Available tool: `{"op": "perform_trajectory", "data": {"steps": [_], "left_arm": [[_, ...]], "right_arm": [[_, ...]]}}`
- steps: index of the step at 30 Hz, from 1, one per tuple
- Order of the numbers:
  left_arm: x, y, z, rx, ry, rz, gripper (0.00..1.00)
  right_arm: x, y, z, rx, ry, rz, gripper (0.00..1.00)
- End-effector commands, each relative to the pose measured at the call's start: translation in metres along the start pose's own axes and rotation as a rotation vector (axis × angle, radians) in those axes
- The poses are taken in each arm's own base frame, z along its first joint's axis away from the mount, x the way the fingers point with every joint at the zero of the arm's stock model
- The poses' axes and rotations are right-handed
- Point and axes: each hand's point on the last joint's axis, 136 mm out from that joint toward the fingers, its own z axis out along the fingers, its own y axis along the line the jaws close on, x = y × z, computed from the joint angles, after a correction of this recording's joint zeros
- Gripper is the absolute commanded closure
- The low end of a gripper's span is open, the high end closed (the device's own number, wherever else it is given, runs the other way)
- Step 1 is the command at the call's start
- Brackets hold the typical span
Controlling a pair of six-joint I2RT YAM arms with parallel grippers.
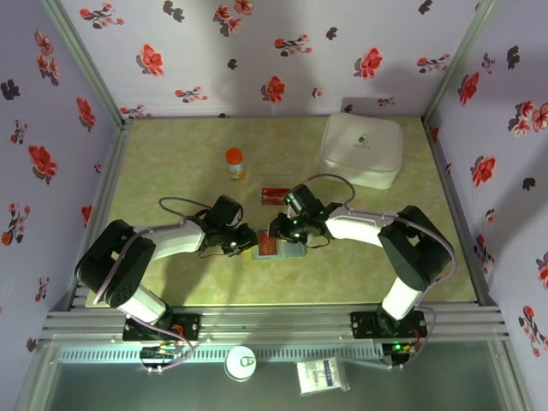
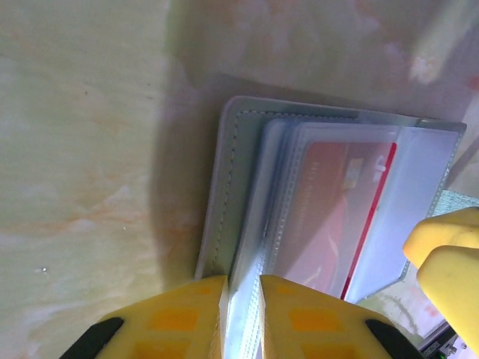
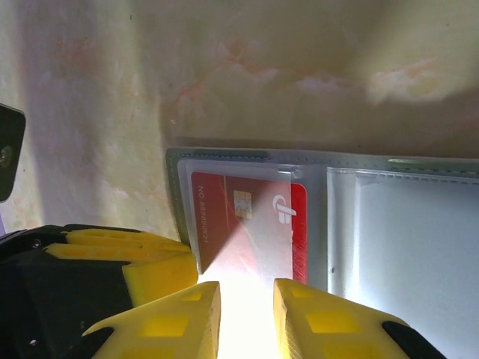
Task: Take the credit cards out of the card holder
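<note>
The grey-blue card holder lies open on the green table between both arms. My left gripper is part open around the edges of its clear sleeves, beside the grey cover. A red credit card sits inside a sleeve. In the right wrist view the same red card shows its chip through the plastic. My right gripper is above that sleeve, jaws a narrow gap apart and full of glare. Its yellow fingers show at the holder's edge. Another red credit card lies loose behind the holder.
A small bottle with an orange cap stands at the back left. A big white rounded case sits at the back right. Flowered walls and a metal frame enclose the table.
</note>
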Motion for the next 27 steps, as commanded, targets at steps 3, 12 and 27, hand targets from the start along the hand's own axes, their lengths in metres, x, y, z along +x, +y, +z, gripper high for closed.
{"op": "perform_trajectory", "data": {"steps": [3, 12, 27], "left_arm": [[-0.006, -0.008, 0.002, 0.02, -0.001, 0.016, 0.85], [-0.005, -0.002, 0.002, 0.003, 0.002, 0.007, 0.87], [-0.004, -0.002, 0.001, 0.003, 0.005, 0.007, 0.88]], "right_arm": [[0.002, 0.003, 0.005, -0.013, 0.017, 0.007, 0.75], [0.005, -0.003, 0.01, -0.001, 0.025, 0.013, 0.75], [0.01, -0.019, 0.011, 0.059, 0.037, 0.007, 0.75]]}}
